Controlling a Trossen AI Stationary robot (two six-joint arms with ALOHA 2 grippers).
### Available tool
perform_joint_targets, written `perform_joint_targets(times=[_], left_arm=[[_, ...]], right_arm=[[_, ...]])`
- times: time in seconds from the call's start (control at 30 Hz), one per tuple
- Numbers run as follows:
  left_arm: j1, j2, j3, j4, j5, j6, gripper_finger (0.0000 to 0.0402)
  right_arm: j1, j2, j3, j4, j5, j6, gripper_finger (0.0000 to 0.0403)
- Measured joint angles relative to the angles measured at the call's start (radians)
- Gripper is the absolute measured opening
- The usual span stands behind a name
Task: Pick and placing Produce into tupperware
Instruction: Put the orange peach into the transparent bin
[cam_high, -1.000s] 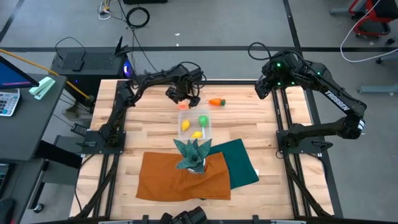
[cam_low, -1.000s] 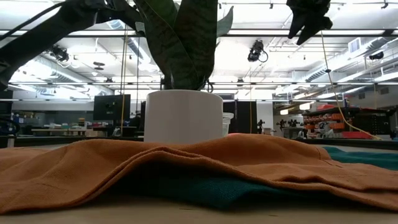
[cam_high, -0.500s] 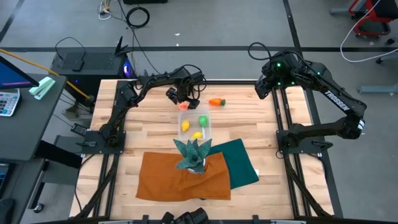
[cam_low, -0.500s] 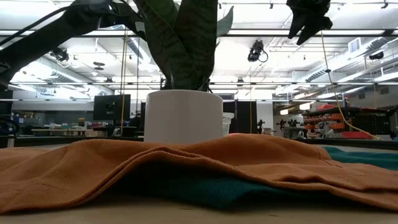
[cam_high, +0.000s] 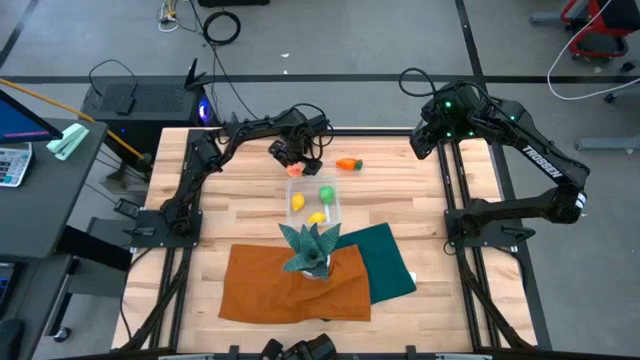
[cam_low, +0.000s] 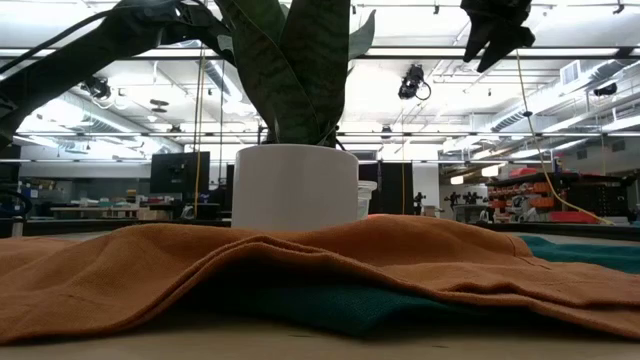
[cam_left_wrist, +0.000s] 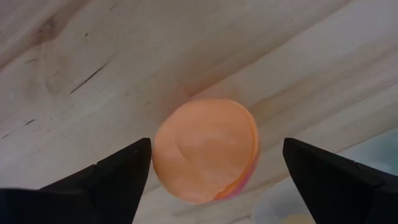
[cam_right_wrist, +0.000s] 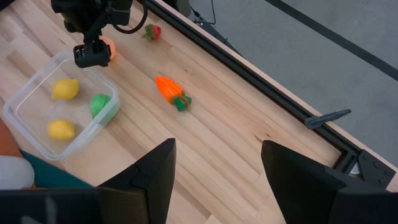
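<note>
My left gripper (cam_left_wrist: 217, 143) (cam_high: 290, 156) is open and points down over a round peach-orange fruit (cam_left_wrist: 205, 149) (cam_high: 294, 171). That fruit lies on the wood just beyond the clear container (cam_high: 334, 206), with one finger on either side and a gap only to the right one. Two yellow fruits (cam_right_wrist: 65, 90) (cam_right_wrist: 60, 129) and a green one (cam_right_wrist: 99, 104) lie in the container. A carrot (cam_high: 347, 164) and a small red fruit (cam_right_wrist: 149, 31) lie on the table. My right gripper (cam_right_wrist: 217, 146) (cam_high: 425, 140) waits, open, high over the far right corner.
A teal spiky plant in a white pot (cam_high: 310, 248) (cam_low: 295, 185) stands on an orange cloth (cam_high: 295, 285) just near of the container. A teal cloth (cam_high: 388, 260) lies to the right of the orange one. The table's far edge rail (cam_right_wrist: 249, 74) runs close behind the carrot.
My left arm has shifted a little above the peach-orange fruit. None of the fruits has moved, nor has the container.
</note>
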Motion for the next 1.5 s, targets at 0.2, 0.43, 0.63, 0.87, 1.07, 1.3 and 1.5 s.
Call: perform_joint_targets(times=[0.2,0.43,0.63,0.87,1.07,1.3,1.5], left_arm=[[0.0,0.0,0.0,0.003,0.0,0.0,0.0335],[0.0,0.0,0.0,0.004,0.0,0.035,0.0291],[0.0,0.0,0.0,0.005,0.001,0.035,0.0258],[0.0,-0.001,0.0,0.006,0.001,0.05,0.0245],[0.001,-0.003,0.0,0.0,0.001,0.074,0.0244],[0.015,-0.008,0.045,-0.047,0.0,0.11,0.0238],[0.024,-0.008,0.156,-0.114,0.0,0.12,0.0238]], right_arm=[[0.0,0.0,0.0,0.0,0.0,0.0,0.0204],[0.0,0.0,0.0,0.0,0.0,0.0,0.0204],[0.0,0.0,0.0,0.0,0.0,0.0,0.0204],[0.0,0.0,0.0,0.0,0.0,0.001,0.0204],[0.0,0.0,0.0,0.0,-0.001,0.001,0.0204],[0.0,0.0,0.0,0.0,-0.001,0.001,0.0204],[0.0,0.0,0.0,0.0,-0.001,0.001,0.0204]])
